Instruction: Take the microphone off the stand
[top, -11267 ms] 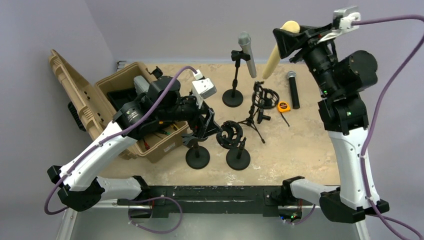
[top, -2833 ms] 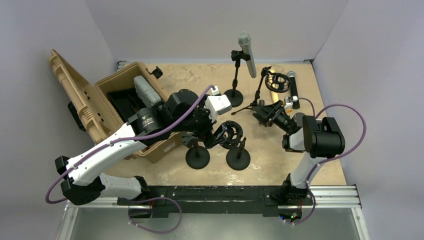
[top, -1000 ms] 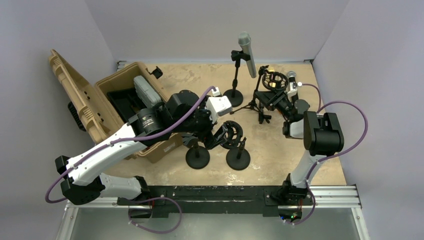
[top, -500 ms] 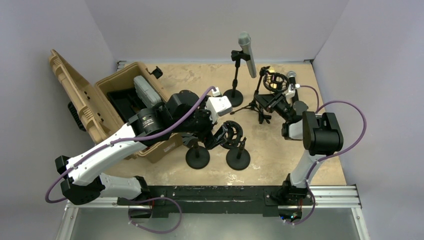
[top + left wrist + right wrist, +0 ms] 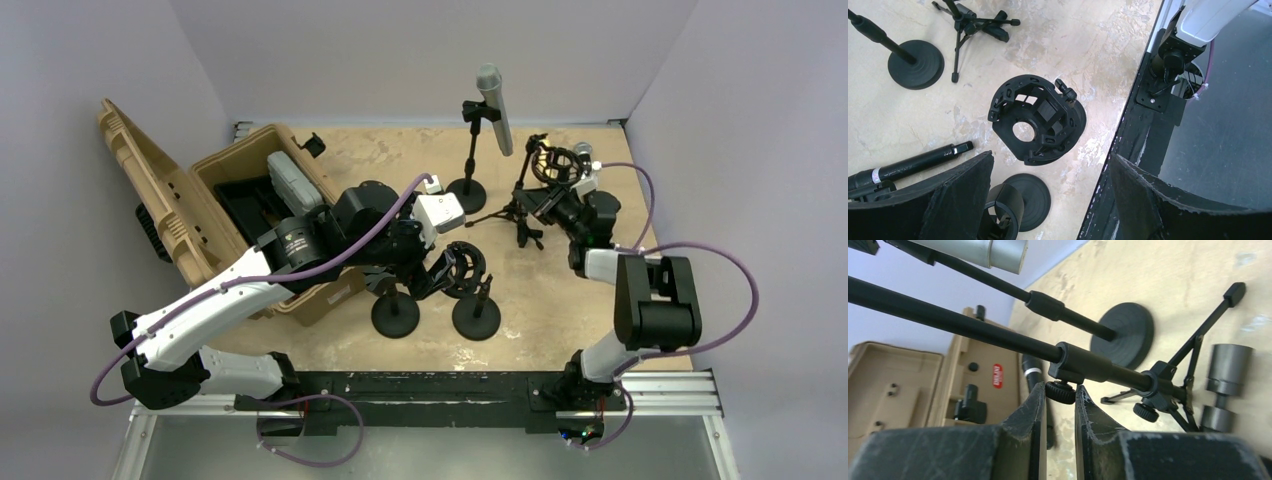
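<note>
Standing are three round-base stands [image 5: 465, 192], one tripod [image 5: 517, 208], one clipped silver microphone [image 5: 494, 108].

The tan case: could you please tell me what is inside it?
A grey box and a black tray lie inside the tan case; the left arm covers its near part.

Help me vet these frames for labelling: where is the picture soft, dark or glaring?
Top external: even light, faint shadows, no glare. Left wrist: round black mount crisp, fingers dark and soft. Right wrist: knob sharp, case behind softer.
</note>
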Robot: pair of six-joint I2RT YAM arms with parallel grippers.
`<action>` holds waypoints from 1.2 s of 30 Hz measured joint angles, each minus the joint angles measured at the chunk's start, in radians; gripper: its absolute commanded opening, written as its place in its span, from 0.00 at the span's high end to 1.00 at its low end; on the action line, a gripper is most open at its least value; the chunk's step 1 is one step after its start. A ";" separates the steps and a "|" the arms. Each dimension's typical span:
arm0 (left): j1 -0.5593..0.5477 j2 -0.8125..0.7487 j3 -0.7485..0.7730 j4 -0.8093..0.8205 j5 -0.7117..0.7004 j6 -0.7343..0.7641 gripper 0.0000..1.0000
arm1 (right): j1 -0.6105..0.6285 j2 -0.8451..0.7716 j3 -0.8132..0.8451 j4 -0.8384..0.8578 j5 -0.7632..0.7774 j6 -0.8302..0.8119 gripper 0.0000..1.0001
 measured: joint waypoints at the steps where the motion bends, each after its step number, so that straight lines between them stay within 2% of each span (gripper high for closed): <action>1: 0.000 0.000 0.000 0.000 0.000 0.000 0.16 | 0.000 -0.037 -0.008 -0.052 0.027 -0.034 1.00; 5: 0.000 0.000 0.000 0.000 0.000 0.000 0.16 | 0.011 -0.159 -0.047 -0.193 0.127 -0.111 1.00; 11: 0.000 0.000 0.000 0.000 0.005 0.000 0.16 | 0.106 -0.257 -0.047 -0.344 0.312 -0.166 1.00; 20: -0.001 0.000 0.000 -0.002 0.006 0.000 0.16 | 0.149 -0.297 -0.003 -0.481 0.406 -0.197 1.00; 21: -0.002 0.000 0.000 -0.002 0.006 0.000 0.16 | 0.152 -0.299 0.006 -0.500 0.413 -0.206 0.92; 23: -0.002 0.000 0.000 -0.003 0.006 0.000 0.16 | 0.153 -0.302 0.011 -0.512 0.406 -0.225 0.59; 25: -0.001 0.000 0.000 -0.003 0.006 0.000 0.16 | 0.139 -0.300 0.010 -0.503 0.356 -0.237 0.44; 29: -0.001 0.000 0.000 -0.003 0.006 0.000 0.16 | 0.091 -0.284 -0.062 -0.389 0.174 -0.227 0.35; 34: -0.002 0.000 0.000 -0.003 0.006 0.000 0.16 | 0.019 -0.226 -0.164 -0.179 -0.032 -0.129 0.36; 36: -0.001 0.000 0.000 -0.003 0.006 0.000 0.16 | -0.014 -0.198 -0.198 -0.048 -0.109 -0.059 0.37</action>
